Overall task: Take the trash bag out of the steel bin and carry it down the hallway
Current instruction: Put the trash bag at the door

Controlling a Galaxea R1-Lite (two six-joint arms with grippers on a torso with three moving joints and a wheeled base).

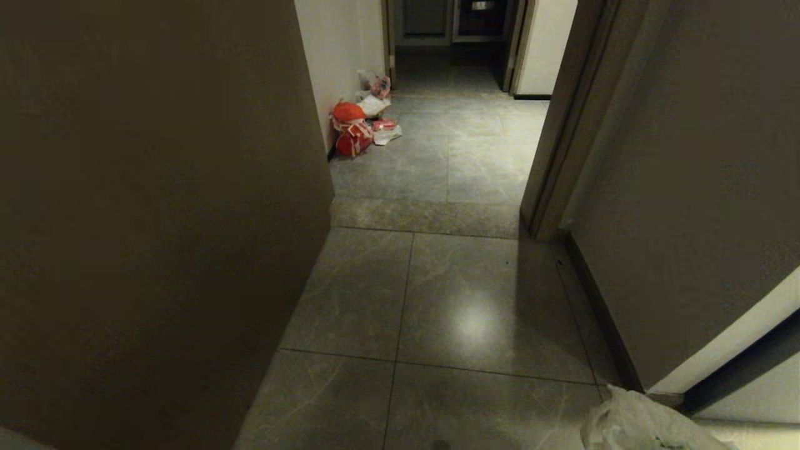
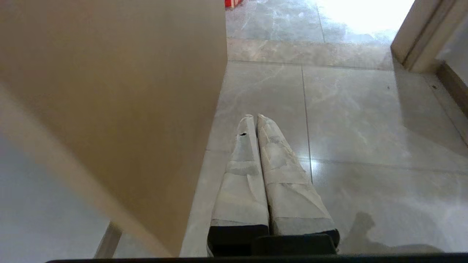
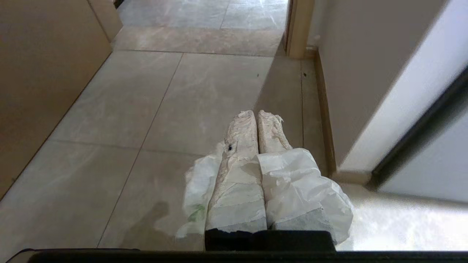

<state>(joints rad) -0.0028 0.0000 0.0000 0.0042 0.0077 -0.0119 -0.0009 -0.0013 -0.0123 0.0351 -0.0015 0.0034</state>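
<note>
Here, inside the hallway (image 1: 437,300): grey marbled floor tiles, cream walls, a dark baseboard along the right wall, a dark brown door frame (image 1: 550,156) ahead on the right. Taking that door frame as landmark: nearer the robot than it and low on the same side, the trash bag (image 1: 631,425), crinkled whitish plastic, peeking into the head view's bottom right corner. In the right wrist view, the same trash bag (image 3: 303,182) draped over and around the right gripper (image 3: 256,114), its tape-wrapped jaws pressed together with plastic bunched between and beside them, the bulk of the bag hanging below with a faint green patch showing through. Clamped on the bag, then, above the tiles and just beside the right wall's baseboard, short of the door frame.

Left gripper (image 2: 255,117): tape-wrapped jaws closed tip to tip, nothing between them, hanging over bare tiles close to the large brown panel (image 2: 109,109) opposite the door frame.

Beyond the door frame and across the passage, against the left wall: a heap of rubbish (image 1: 362,125) with a red bag and a few white printed bags, lying on the floor. Farther still, past that heap, a dark doorway (image 1: 456,25) at the passage's end. No steel bin anywhere in view.
</note>
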